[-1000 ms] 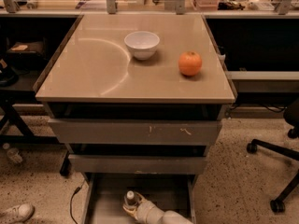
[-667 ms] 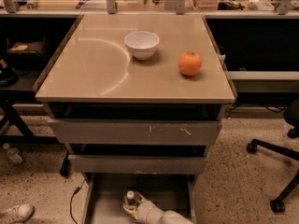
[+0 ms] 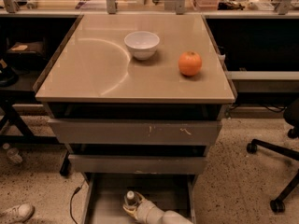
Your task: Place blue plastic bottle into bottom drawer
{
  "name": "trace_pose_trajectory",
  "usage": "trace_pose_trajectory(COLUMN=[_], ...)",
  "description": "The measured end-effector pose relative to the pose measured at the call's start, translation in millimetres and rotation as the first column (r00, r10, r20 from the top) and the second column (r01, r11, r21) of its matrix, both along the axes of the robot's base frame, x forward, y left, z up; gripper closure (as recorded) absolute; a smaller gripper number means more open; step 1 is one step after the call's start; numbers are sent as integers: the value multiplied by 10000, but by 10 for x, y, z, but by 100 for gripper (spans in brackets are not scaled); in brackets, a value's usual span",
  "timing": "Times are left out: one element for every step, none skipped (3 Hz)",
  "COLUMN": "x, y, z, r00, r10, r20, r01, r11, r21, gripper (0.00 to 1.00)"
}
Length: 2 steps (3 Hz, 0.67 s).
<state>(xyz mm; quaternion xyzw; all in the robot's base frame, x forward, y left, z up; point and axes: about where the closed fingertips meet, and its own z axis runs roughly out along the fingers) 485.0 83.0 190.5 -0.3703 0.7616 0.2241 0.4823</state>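
The bottom drawer (image 3: 105, 204) is pulled open at the foot of the cabinet, showing its flat grey floor. The blue plastic bottle (image 3: 130, 198) stands upright inside it, its white cap up and its lower part hidden by my hand. My gripper (image 3: 132, 209) reaches in from the lower edge of the camera view and is opening around the bottle's body, low over the drawer floor. My pale arm (image 3: 161, 216) runs off to the bottom right.
A white bowl (image 3: 142, 44) and an orange (image 3: 190, 63) sit on the cabinet top (image 3: 88, 73). The scratched drawer (image 3: 135, 132) and middle drawer (image 3: 138, 164) overhang the open one. A chair base (image 3: 275, 171) stands right; a small bottle (image 3: 12, 154) and a shoe (image 3: 16, 213) lie left.
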Motion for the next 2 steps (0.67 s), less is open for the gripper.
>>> trace_pose_trajectory(x=[0,0], y=[0,1], z=[0,0], r00=[10000,10000], r10=[0,1], r20=[0,0], r01=[0,-1], r11=[10000,10000], r21=[0,1], gripper=[12,0])
